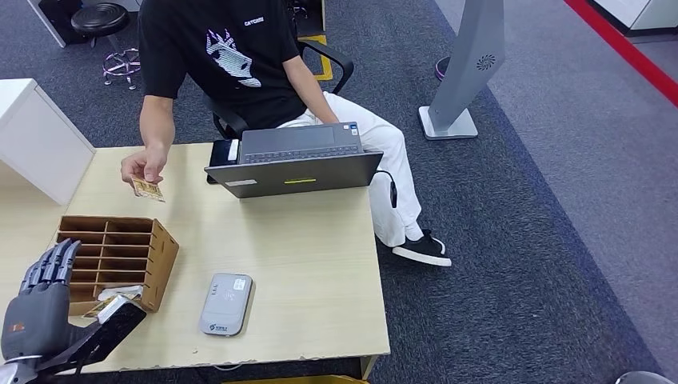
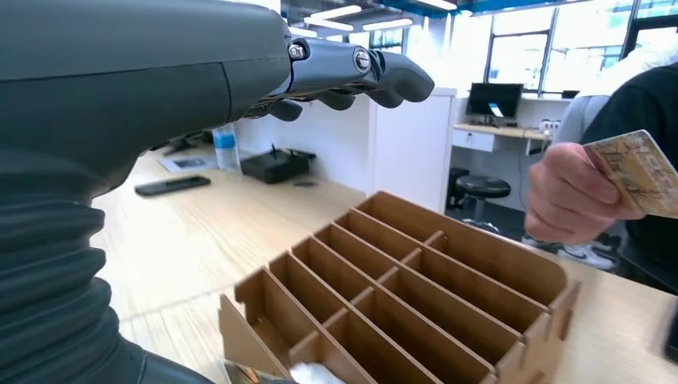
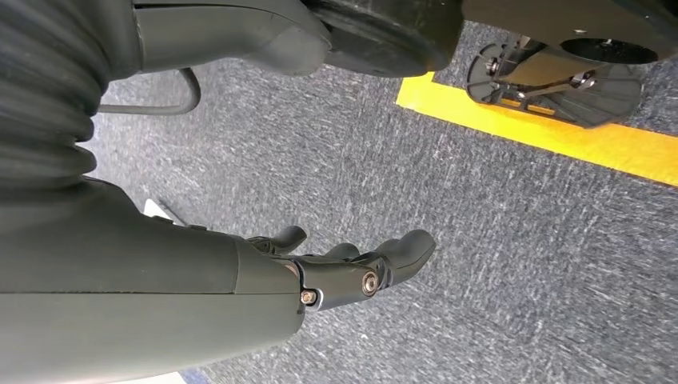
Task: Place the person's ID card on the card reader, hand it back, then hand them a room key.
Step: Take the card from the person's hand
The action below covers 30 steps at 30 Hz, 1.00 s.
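A person seated behind the table holds a tan ID card [image 1: 148, 189] out over its far left part; the card [image 2: 640, 172] is pinched in their hand [image 2: 572, 194]. My left hand [image 1: 40, 304] hovers at the table's near left corner, beside the wooden slotted rack [image 1: 120, 258], fingers stretched out and apart, holding nothing. The grey card reader [image 1: 226, 303] lies flat near the front edge, right of the rack. A card [image 1: 104, 306] lies in the rack's nearest slot. My right hand [image 3: 336, 268] hangs over the carpet, fingers loosely extended, empty.
An open grey laptop [image 1: 296, 162] stands at the table's far edge in front of the person. A white cabinet [image 1: 36, 136] stands at the far left. A grey kiosk stand [image 1: 464, 72] is on the carpet to the right.
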Available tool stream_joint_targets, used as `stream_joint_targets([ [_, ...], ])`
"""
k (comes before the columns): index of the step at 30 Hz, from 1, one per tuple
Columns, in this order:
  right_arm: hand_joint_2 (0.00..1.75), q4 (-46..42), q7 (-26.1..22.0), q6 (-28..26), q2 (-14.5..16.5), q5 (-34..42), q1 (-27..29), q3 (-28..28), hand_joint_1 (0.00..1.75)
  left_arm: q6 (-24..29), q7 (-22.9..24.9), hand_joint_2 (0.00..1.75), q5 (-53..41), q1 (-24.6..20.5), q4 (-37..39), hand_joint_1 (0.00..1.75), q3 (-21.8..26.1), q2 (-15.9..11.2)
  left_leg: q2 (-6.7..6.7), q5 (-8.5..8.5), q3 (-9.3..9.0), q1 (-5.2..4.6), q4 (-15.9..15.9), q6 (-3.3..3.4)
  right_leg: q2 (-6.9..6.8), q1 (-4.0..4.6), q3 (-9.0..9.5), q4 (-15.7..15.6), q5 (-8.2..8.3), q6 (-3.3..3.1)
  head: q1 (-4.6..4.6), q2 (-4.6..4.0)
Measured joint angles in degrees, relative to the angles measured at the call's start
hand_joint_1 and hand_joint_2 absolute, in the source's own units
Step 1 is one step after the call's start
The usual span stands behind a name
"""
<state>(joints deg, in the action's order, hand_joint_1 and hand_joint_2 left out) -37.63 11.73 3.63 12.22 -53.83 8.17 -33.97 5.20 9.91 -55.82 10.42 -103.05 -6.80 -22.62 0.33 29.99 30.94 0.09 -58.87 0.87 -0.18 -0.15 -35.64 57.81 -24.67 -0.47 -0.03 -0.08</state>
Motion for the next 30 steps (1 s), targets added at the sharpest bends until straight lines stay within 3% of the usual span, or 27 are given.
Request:
stream_joint_targets([
  [8, 1.75, -4.4, 1.4, 0.7, 1.8, -1.1, 1.5, -2.1, 0.00, -1.7, 7.9, 1.75, -10.0, 2.8, -4.7, 0.00, 0.0, -1.8, 0.00, 0.00, 0.03, 0.00, 0.0, 0.00, 0.00, 0.00, -0.05, 0.0, 0.00, 0.00, 0.01, 0.01],
  [20, 1.75, -7.5, 1.3, 0.8, 2.4, -2.5, 2.3, -4.3, 0.00, -0.6, 7.4, 1.75, -9.3, 3.7, -6.4, 0.00, -0.3, -2.5, 0.00, 0.00, 0.03, -0.01, 0.0, 0.00, 0.00, -0.01, -0.05, 0.0, 0.00, 0.00, 0.02, 0.00],
  [22, 1.75, -8.1, 1.0, 0.8, 2.5, -3.4, 2.5, -4.9, 0.00, 4.1, 5.8, 1.75, -10.2, 3.6, -6.6, 0.00, -0.3, -1.8, 0.00, 0.00, 0.03, -0.01, 0.0, 0.00, 0.00, -0.01, -0.06, 0.0, 0.00, 0.00, 0.02, 0.01],
  [26, 1.75, -9.9, 0.5, 0.8, 2.8, -5.0, 3.0, -5.5, 0.00, 21.8, -0.7, 1.75, -13.3, 2.2, -7.3, 0.00, -0.2, 1.9, -0.02, 0.00, 0.03, -0.02, 0.0, 0.01, -0.02, -0.01, -0.06, 0.0, 0.00, 0.01, 0.03, 0.01],
  [28, 1.75, -10.2, -0.2, 0.8, 2.9, -6.5, 3.2, -5.5, 0.00, 29.7, -7.6, 1.75, -13.0, 0.6, -7.4, 0.00, 0.5, 4.5, -0.03, 0.00, 0.04, -0.03, 0.0, 0.01, -0.05, -0.03, -0.05, 0.0, 0.01, 0.01, 0.03, 0.01],
  [30, 1.75, -9.9, -1.6, 0.8, 2.9, -8.4, 3.0, -5.5, 0.00, 33.5, -18.2, 1.75, -10.7, -2.0, -7.4, 0.00, 2.6, 8.0, -0.08, -0.01, 0.04, -0.04, 0.0, 0.03, -0.12, -0.04, -0.01, 0.0, 0.01, 0.02, 0.03, 0.00],
])
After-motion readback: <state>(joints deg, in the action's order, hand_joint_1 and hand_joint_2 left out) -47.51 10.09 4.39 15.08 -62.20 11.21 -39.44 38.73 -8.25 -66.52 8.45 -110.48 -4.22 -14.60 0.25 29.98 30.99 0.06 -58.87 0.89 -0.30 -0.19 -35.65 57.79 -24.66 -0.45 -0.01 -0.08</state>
